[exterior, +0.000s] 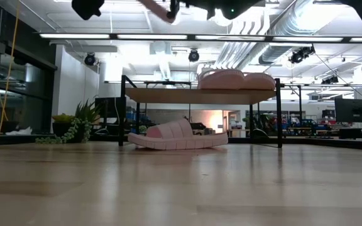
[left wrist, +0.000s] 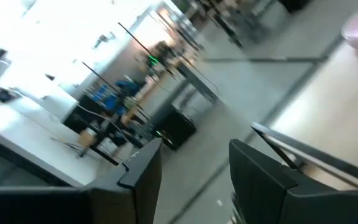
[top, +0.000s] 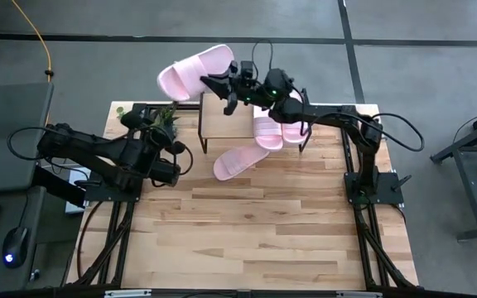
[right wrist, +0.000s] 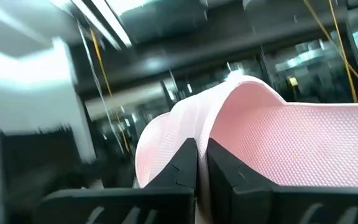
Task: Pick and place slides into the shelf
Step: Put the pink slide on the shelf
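Note:
Four pale pink slides show. My right gripper point(top: 222, 85) is shut on one slide point(top: 193, 69), held high over the shelf's far-left corner. Two slides point(top: 267, 131) point(top: 293, 130) lie on their soles on the right half of the shelf's wooden top point(top: 222, 120). The remaining slide point(top: 240, 160) lies on the table at the shelf's near side, seen under the shelf in the low view point(exterior: 178, 135). My left gripper point(top: 176, 161) hangs open left of the shelf, holding nothing; its own view shows its fingers apart point(left wrist: 194, 168). My right gripper point(right wrist: 202, 163) pinches the slide's ribbed strap point(right wrist: 160, 140) at its edge, one finger on the strap's outer side, the other finger point(right wrist: 225, 168) on the side of the textured footbed point(right wrist: 291, 134). The slide is lifted clear, its sole reaching away toward the table's far-left.
A small green plant point(top: 162, 116) sits at the table's far-left corner beside the shelf's left leg. The shelf's left half is bare board. Wide plank tabletop point(top: 247, 232) lies open toward the near edge. A desk with a mouse point(top: 13, 247) stands left of the table.

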